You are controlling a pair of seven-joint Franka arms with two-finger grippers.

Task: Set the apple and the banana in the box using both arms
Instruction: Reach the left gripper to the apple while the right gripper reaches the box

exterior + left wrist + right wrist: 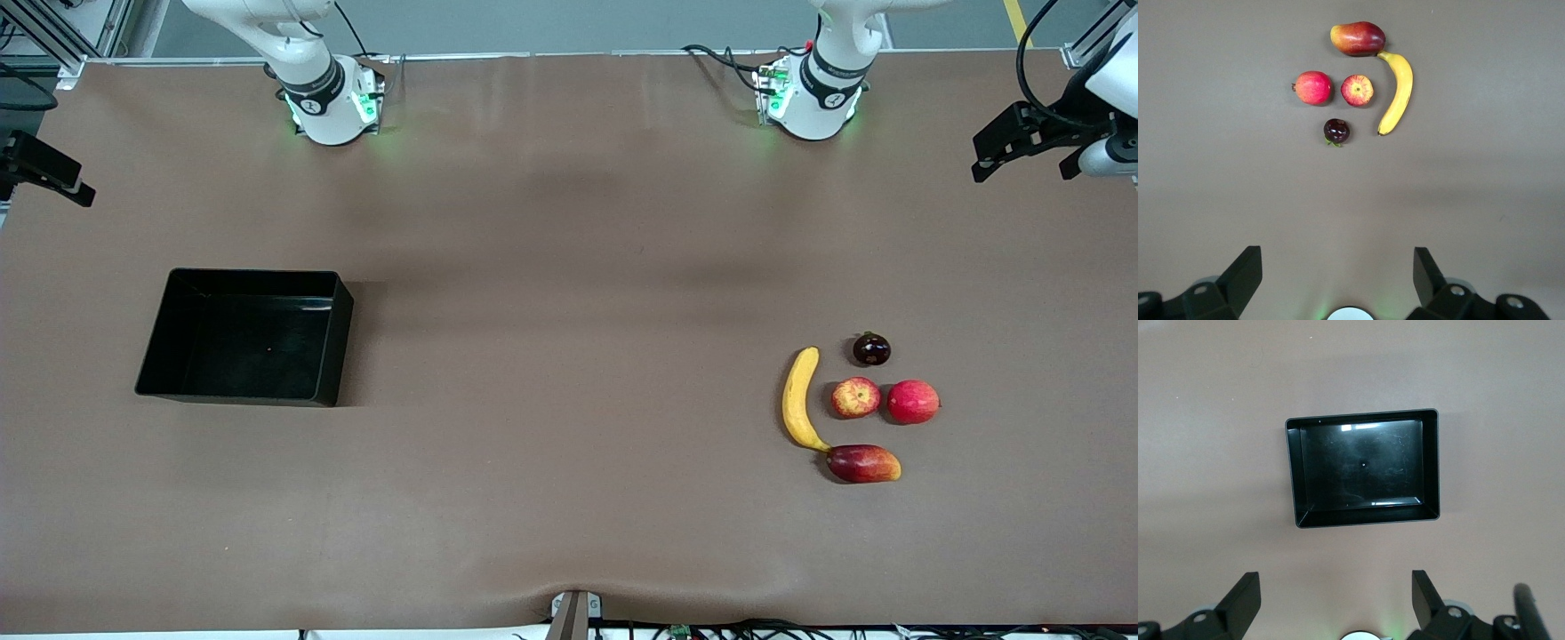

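The mottled red-and-yellow apple (855,397) lies on the brown table toward the left arm's end, in a cluster of fruit. The long yellow banana (799,398) lies beside it, toward the table's middle. The black box (331,356) stands empty toward the right arm's end. My left gripper (1338,257) is open and empty, high over the table, with the apple (1357,90) and banana (1397,93) in its view. My right gripper (1336,580) is open and empty, high over the table near the box (1365,468). Both grippers show in the front view.
A uniformly red round fruit (913,401) lies beside the apple. A small dark purple fruit (871,348) lies farther from the front camera. An elongated dark red-and-yellow fruit (864,463) lies nearer, touching the banana's end. My black grippers (1022,142) overhang the table's ends.
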